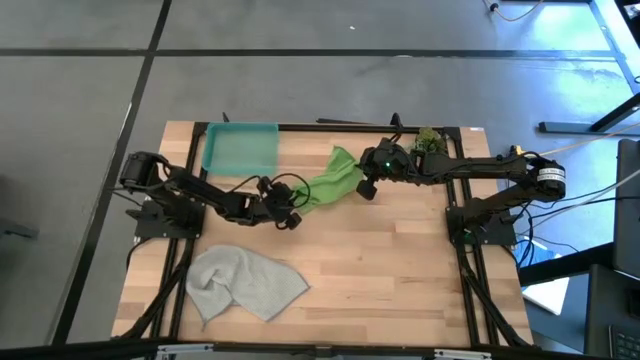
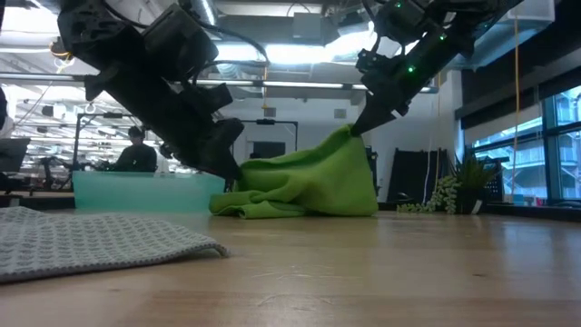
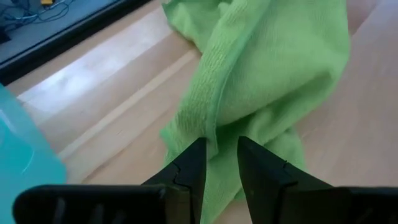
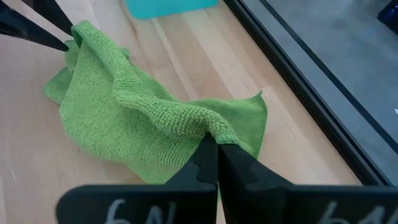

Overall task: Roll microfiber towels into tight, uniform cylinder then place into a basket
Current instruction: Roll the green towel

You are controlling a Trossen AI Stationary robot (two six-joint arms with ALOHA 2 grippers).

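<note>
From above, the green towel [image 1: 335, 178] lay bunched between both arms, beside the basket [image 1: 240, 147]. The right wrist view showed the right gripper [image 4: 216, 152] pinched shut on a fold; the left gripper [image 3: 221, 155] stood slightly parted around the towel's hem. The grey towel [image 1: 243, 284] lay apart

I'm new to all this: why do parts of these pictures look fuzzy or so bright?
Low view: the grey towel up close is soft, and ceiling lights glare behind the dark arms. Left wrist view: the left claw and green towel blur slightly. High view: even light, faint shadows.
</note>
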